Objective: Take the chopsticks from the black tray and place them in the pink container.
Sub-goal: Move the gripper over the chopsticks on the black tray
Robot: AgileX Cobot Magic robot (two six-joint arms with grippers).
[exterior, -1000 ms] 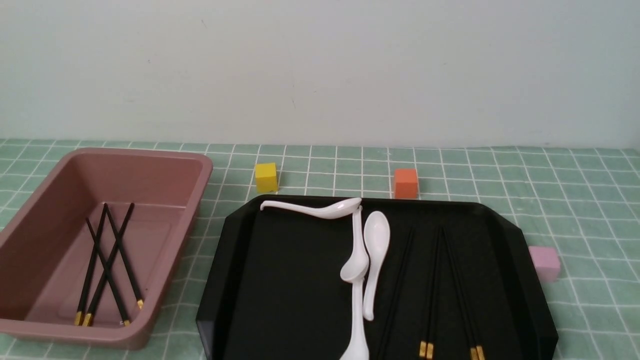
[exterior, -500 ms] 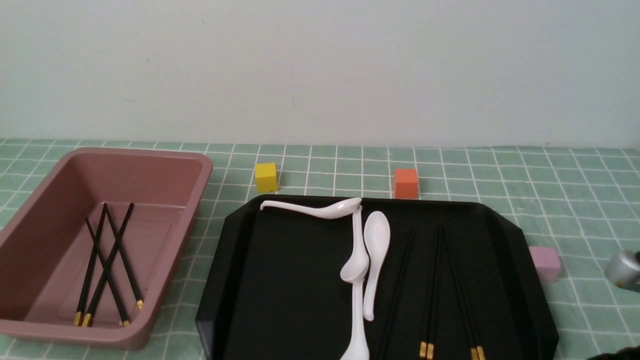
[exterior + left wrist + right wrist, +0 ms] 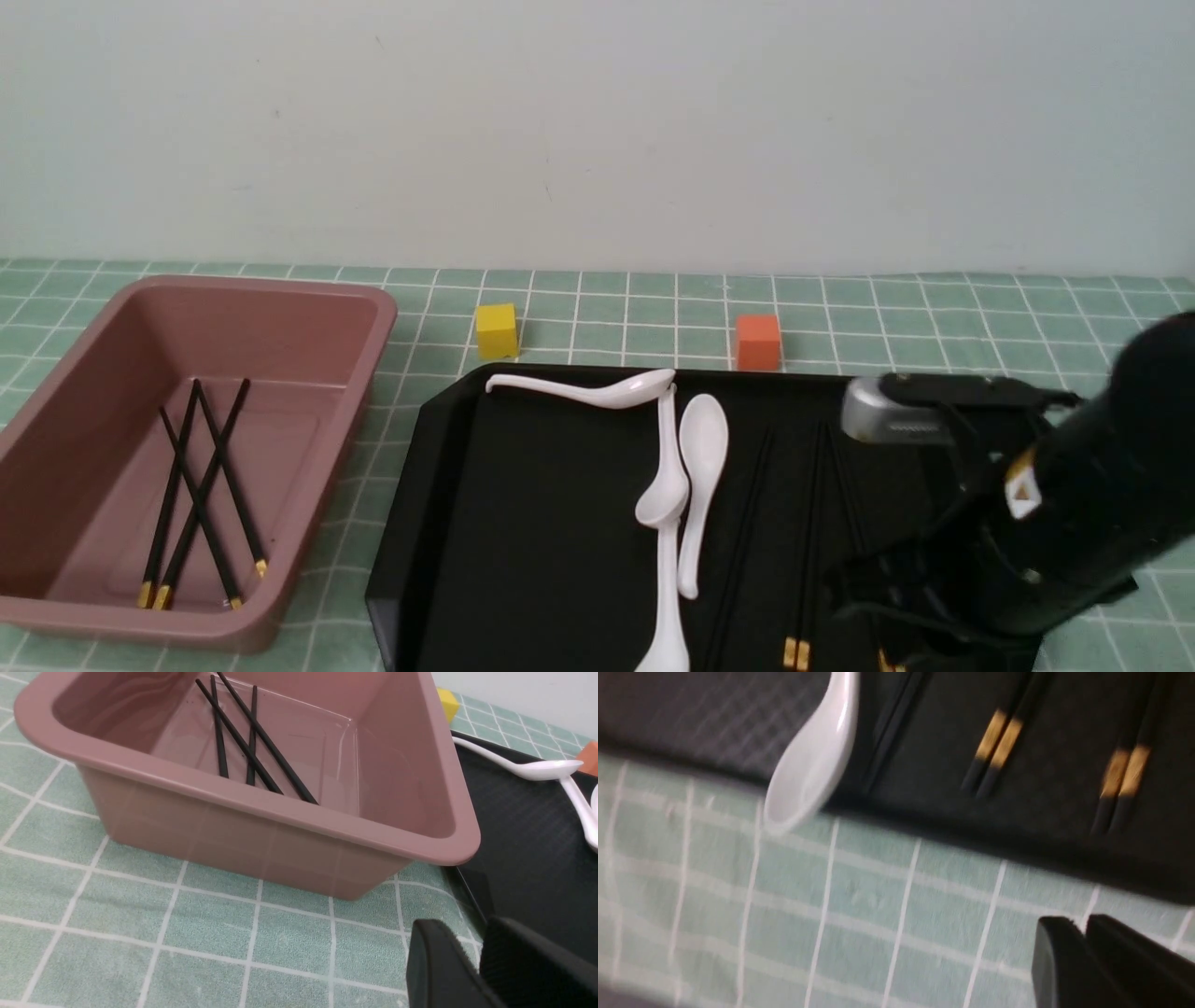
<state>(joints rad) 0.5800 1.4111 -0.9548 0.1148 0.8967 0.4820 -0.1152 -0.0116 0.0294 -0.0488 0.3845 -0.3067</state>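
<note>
Take the black tray (image 3: 541,523) as the dial, with 6 o'clock at the robot. The chopsticks (image 3: 803,551) left to move lie at about 4 o'clock, running near to far with their gold-banded ends at the near rim. In my judgement the step in hand is the right arm's (image 3: 1083,504) reach for them.

The right gripper (image 3: 1083,928) hangs over the cloth just short of that rim and holds nothing. Its fingers (image 3: 1059,961) show only a thin seam between them, so I cannot tell whether they are parted. They need to spread clearly before descending.

It should close across a banded end, the thicker part, with the fingers square to the stick. Thin sticks flat on a glossy tray will likely skid. It should also keep clear of the white spoons (image 3: 700,485) at the sticks' 9 o'clock, one of which overhangs the near rim.

The left gripper (image 3: 476,938) waits empty off the near corner of the pink container (image 3: 369,313), its opening equally unclear. That bin sits at the tray's 9 o'clock with four sticks already inside. A yellow cube (image 3: 497,329) and an orange cube (image 3: 757,341) stand beyond the tray at 12 o'clock.

The right arm covers the tray's 3 to 5 o'clock part, so the outermost sticks are partly hidden. Black on black makes them hard to count. The right wrist view is smeared, and the frame cuts off the tray's near rim.
</note>
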